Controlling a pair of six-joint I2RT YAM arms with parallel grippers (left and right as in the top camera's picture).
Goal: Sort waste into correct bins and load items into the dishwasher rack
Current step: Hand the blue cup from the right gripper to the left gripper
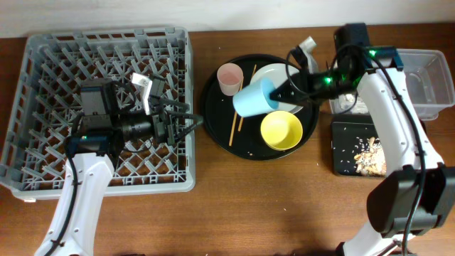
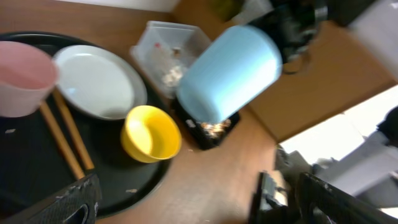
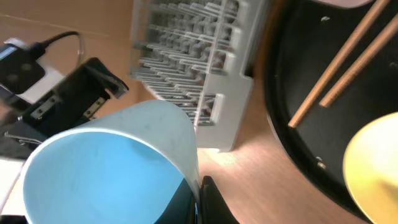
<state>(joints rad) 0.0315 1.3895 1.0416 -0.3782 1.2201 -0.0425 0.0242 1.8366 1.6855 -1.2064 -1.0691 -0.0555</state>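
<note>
Blue cup (image 1: pixel 254 98) is over the round black tray (image 1: pixel 213 121), tipped on its side, and looks lifted clear of it. Right gripper (image 1: pixel 283 91) is clamped on its rim, one finger inside the mouth and one outside, as the right wrist view shows.

The cup looks like light, stiff plastic with smooth walls. It is probably slippery, and a rim pinch lets it swing. Rim is the only sensible hold. The body seems too wide for the jaws.

Left gripper (image 1: pixel 183 126) hovers over the right part of the rack (image 1: pixel 43 64), fingers apart, holding nothing, pointed at the tray.

On the round tray:
- pink cup (image 1: pixel 229 77), upright, at the back left
- plate (image 1: pixel 274 71), behind the blue cup
- yellow bowl (image 1: pixel 281 131), just in front of and to the right of the blue cup
- chopsticks (image 1: pixel 235 119), lying between the pink cup and the bowl, partly under the blue cup

Clear tub (image 1: pixel 434 71) and flat black tray (image 1: pixel 345 139), which holds food scraps (image 1: pixel 370 153), sit on the right, well apart from the rack.

In the way: the left arm and its cables cover the near rack slots, so there is a collision risk if the cup goes there. The upright pegs could catch the rim. A low carry could clip the pink cup.
</note>
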